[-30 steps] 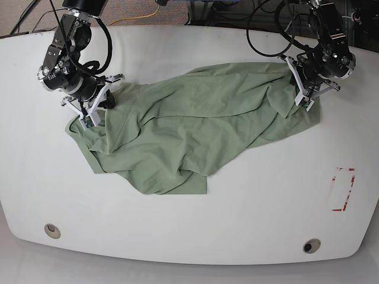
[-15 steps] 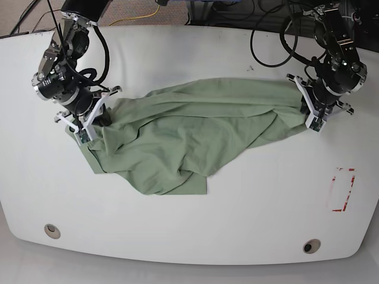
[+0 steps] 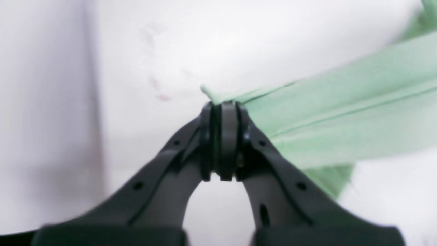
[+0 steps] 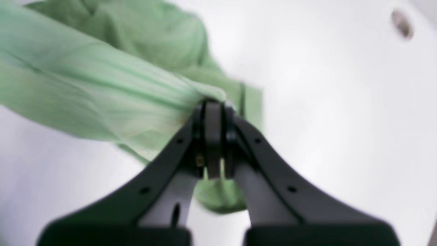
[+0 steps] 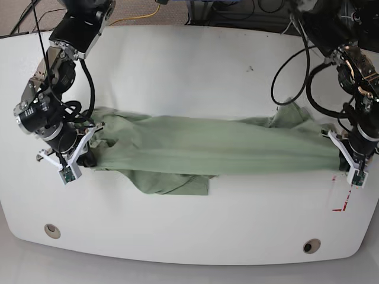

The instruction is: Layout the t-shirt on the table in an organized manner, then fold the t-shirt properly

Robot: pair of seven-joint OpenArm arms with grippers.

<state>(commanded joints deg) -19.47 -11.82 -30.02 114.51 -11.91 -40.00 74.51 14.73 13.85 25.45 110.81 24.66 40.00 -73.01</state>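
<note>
One table [image 5: 189, 65], white, carries the t-shirt [image 5: 213, 151], pulled into a long band across its middle, with a fold drooping at the near edge. Left gripper [image 5: 350, 165] is clamped on one end, right gripper [image 5: 80, 157] on the other. Red tape [image 5: 342, 201] lies near the left gripper.

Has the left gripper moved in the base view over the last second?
Yes. The left gripper, shut on the t-shirt, has swung toward the table's near edge, ending beside the red tape rectangle.
</note>
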